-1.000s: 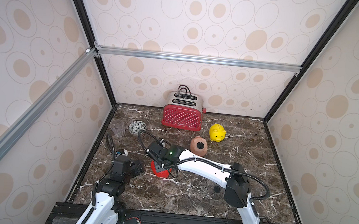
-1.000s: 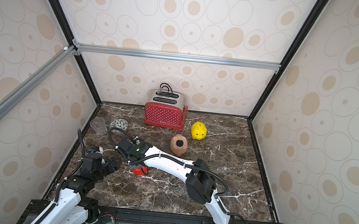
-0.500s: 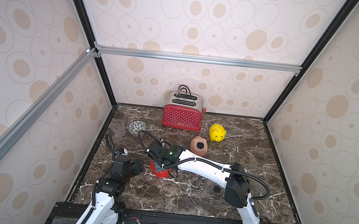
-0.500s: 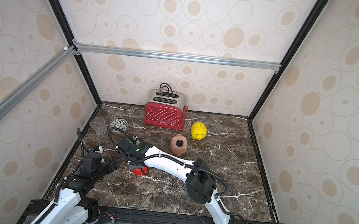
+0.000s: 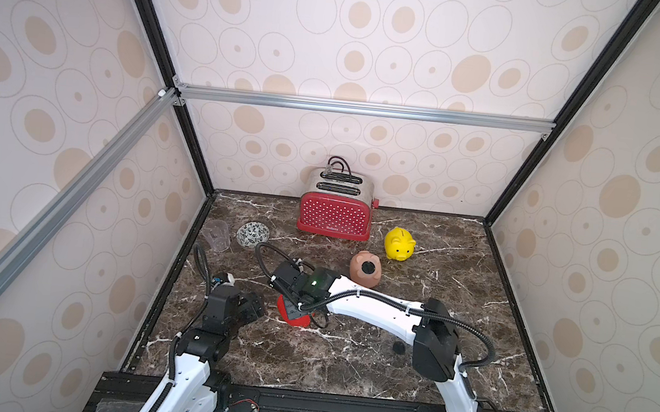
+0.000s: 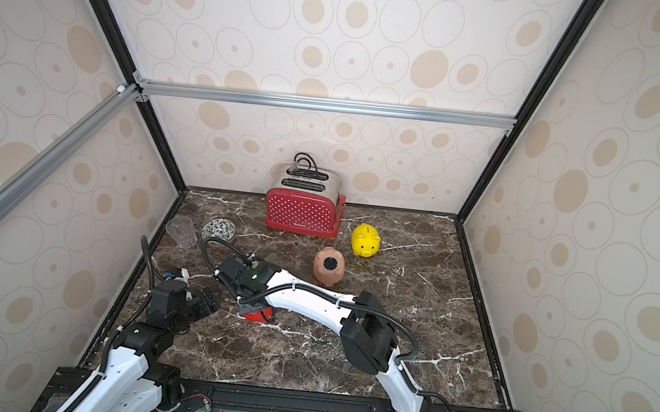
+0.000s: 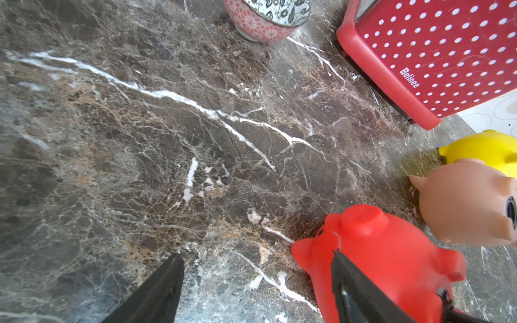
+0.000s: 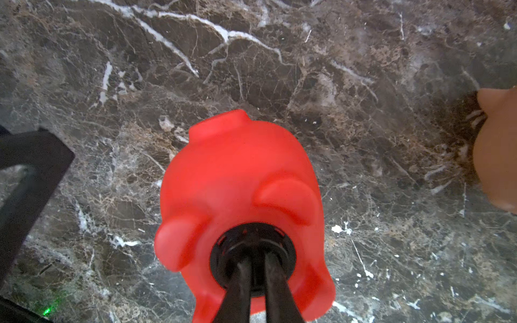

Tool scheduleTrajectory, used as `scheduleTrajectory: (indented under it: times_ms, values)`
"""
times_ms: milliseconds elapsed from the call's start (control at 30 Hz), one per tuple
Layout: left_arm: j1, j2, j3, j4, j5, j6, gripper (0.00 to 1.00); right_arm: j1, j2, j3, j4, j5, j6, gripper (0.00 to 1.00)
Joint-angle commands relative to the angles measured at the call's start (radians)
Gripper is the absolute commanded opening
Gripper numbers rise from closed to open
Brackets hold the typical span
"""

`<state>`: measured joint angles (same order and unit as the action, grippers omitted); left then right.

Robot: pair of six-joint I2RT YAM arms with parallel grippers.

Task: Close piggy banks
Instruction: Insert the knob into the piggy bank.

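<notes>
Nothing has visibly shifted over the last second: arms, pigs and clutter sit where they were. Farthest left of the toaster point(image 5: 335, 216), by the side wall, stand a clear cup point(image 5: 216, 235) and a patterned bowl point(image 5: 252, 233). Front-left of the toaster the left gripper point(image 7: 256, 254) hangs low over the table point(image 5: 345, 363), jaws spread wide with nothing between them. In the left wrist view one finger crosses the flank of the red pig point(image 7: 377, 251); whether it touches I cannot tell. That pig lies in front of the toaster, a little to its left and well apart from it, its belly hole turned up. A black plug point(image 8: 251, 246) sits in the hole, and the right gripper point(image 8: 258, 258), jaws almost together, is pinched on the plug's centre, as before. Right-front of the toaster and nearer to it lies the peach pig point(image 5: 365, 268), its dark belly hole facing upward; plugged or not, I cannot tell. The yellow pig point(image 5: 398, 243) stands upright near the toaster's right front corner, slot on top. Well in front of the toaster and further right, a small black disc point(image 5: 399, 347) lies on the marble.
</notes>
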<state>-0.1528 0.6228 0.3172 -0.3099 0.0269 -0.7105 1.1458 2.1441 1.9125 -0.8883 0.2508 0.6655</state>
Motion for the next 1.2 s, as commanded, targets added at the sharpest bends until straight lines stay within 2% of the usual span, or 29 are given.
scheduleTrajectory:
  times_ms: [0,233,667,1167]
  values:
    - [0.002,-0.004,0.017,-0.007,-0.019,0.017,0.83,-0.005,0.008,-0.007,-0.001,-0.005,0.011,0.14]
    - [0.002,0.004,0.019,-0.004,-0.018,0.020,0.82,-0.010,0.016,0.012,-0.003,-0.011,0.006,0.11]
    - [0.002,0.000,0.017,-0.003,-0.017,0.021,0.83,-0.012,0.046,0.033,-0.023,-0.025,0.006,0.00]
    - [0.002,-0.010,0.015,-0.008,-0.018,0.022,0.83,-0.012,0.036,0.131,-0.147,-0.048,0.029,0.00]
